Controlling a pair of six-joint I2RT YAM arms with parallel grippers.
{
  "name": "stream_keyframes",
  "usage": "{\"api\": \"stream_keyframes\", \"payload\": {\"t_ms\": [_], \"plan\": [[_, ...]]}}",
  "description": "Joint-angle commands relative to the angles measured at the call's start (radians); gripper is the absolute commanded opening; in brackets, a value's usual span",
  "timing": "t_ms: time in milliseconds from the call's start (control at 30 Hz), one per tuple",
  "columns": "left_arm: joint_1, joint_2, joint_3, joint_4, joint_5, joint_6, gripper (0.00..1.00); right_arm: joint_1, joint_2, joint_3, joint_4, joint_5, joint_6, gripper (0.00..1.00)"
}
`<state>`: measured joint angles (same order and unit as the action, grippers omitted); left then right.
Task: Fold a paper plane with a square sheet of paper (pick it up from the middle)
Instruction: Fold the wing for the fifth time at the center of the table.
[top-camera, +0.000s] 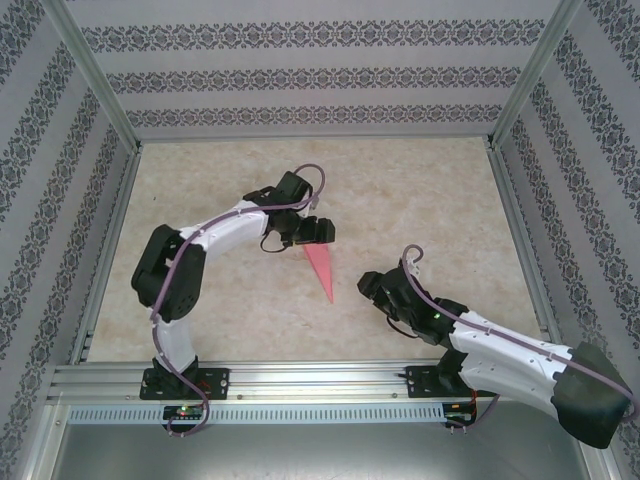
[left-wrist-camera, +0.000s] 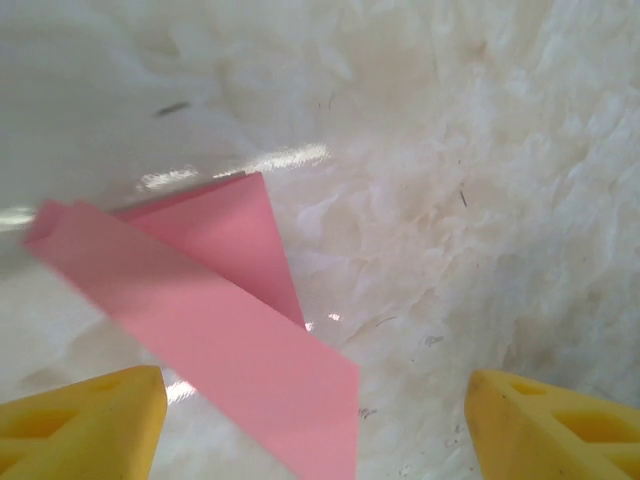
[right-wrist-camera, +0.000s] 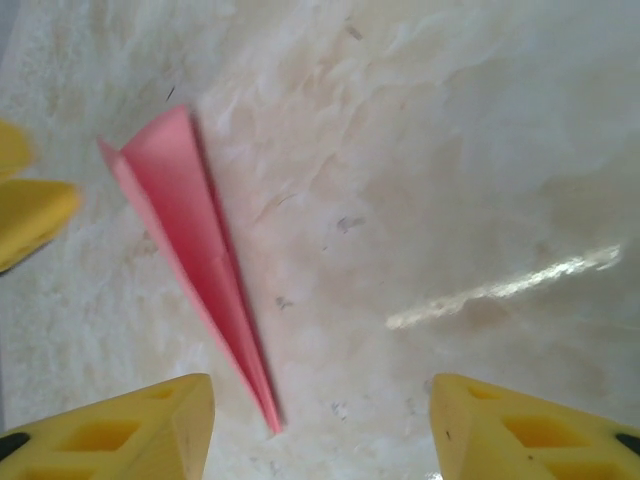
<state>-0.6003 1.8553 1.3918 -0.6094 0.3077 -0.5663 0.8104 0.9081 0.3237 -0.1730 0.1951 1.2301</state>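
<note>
Top external view has the paper plane (top-camera: 320, 268) lying flat near the middle of the table (top-camera: 430, 190), with its broad tail at the far end just beneath the left gripper (top-camera: 310, 232) and its sharp nose pointing toward the near edge. The right gripper (top-camera: 372, 285) sits just to the right of the nose, apart from it. On the left wrist camera the yellow fingers (left-wrist-camera: 90, 415) stand wide apart on either side of the pink layers, pinching nothing. On the right wrist camera its fingers (right-wrist-camera: 140, 420) are also spread wide and empty, the dart lying ahead and to their left. The plane looks featherlight, thin and easily crushed; it would probably slide on the glossy surface. The centre ridge, midway along, seems the firmest place to pinch, gently.
</note>
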Motion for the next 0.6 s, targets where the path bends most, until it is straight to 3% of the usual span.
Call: {"api": "stream_keyframes", "payload": {"t_ms": [0,233,567], "plan": [[-0.058,-0.045,0.031,-0.215,-0.265,-0.032,0.79,-0.010,0.000,-0.007,0.020,0.034,-0.063,0.61],[-0.148,0.018,0.066,-0.295,-0.381,-0.112,0.82,-0.020,0.061,0.002,0.070,0.006,-0.090,0.64],[-0.153,0.107,0.129,-0.253,-0.304,-0.130,0.87,-0.021,0.172,0.048,0.092,-0.057,-0.101,0.64]]}}
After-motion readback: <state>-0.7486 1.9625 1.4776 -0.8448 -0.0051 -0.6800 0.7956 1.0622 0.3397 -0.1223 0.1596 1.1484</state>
